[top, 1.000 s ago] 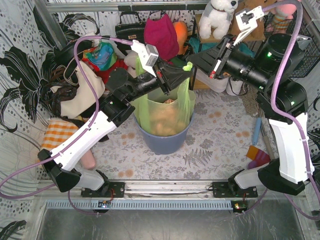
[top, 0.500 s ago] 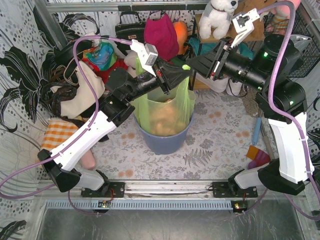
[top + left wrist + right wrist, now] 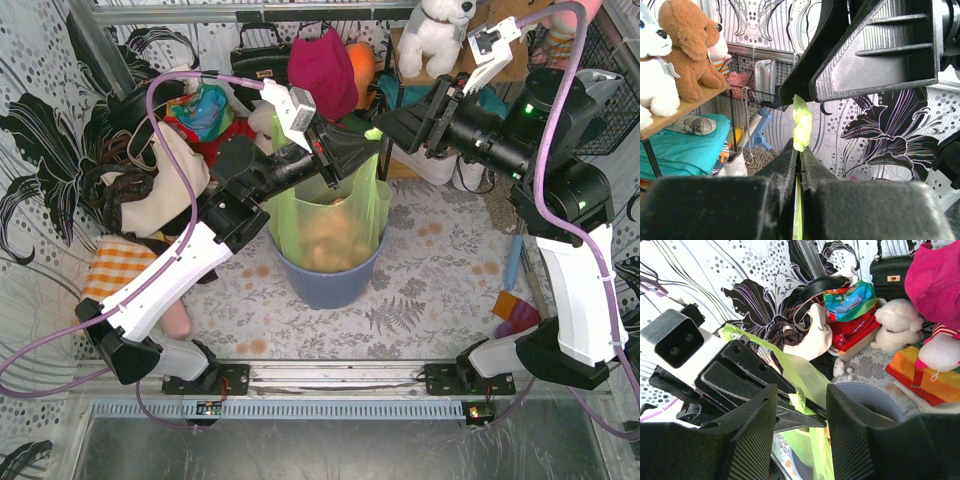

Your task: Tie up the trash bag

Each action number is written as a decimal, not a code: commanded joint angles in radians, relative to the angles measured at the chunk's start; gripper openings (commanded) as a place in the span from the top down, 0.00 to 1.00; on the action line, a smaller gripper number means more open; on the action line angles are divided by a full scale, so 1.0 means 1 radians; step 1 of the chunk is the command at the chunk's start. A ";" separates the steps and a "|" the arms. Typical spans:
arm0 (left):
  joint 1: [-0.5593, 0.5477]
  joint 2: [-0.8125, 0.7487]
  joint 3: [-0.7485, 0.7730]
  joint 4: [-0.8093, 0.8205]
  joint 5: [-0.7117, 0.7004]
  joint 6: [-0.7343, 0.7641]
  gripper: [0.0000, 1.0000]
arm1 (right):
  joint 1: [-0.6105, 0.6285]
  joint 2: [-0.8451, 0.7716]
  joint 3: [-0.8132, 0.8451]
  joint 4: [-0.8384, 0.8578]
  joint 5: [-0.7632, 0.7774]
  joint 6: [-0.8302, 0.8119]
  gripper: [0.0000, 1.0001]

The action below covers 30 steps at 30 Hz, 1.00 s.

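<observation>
The left arm [image 3: 165,285] and right arm [image 3: 582,290] are built of white shells between black joints, and a purple cable [image 3: 160,130] is run along each. A white camera block [image 3: 292,108] is carried at each wrist; the black fingers [image 3: 752,440] are finely ribbed, and a green lamp [image 3: 527,108] is lit on the right arm.

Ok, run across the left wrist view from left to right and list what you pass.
White plush toy → brown plush dog → wire basket → twisted neck of the trash bag → black flower print on the backdrop.
</observation>
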 commanded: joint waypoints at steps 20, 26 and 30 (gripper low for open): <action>0.006 -0.007 0.061 0.026 0.003 -0.005 0.88 | 0.000 0.017 0.007 0.008 -0.042 0.002 1.00; 0.005 -0.004 0.068 0.026 -0.002 -0.007 0.64 | 0.001 0.015 0.013 0.027 -0.043 0.010 1.00; 0.006 -0.001 0.075 0.023 -0.001 -0.007 0.60 | 0.000 0.018 0.015 0.028 -0.052 0.011 1.00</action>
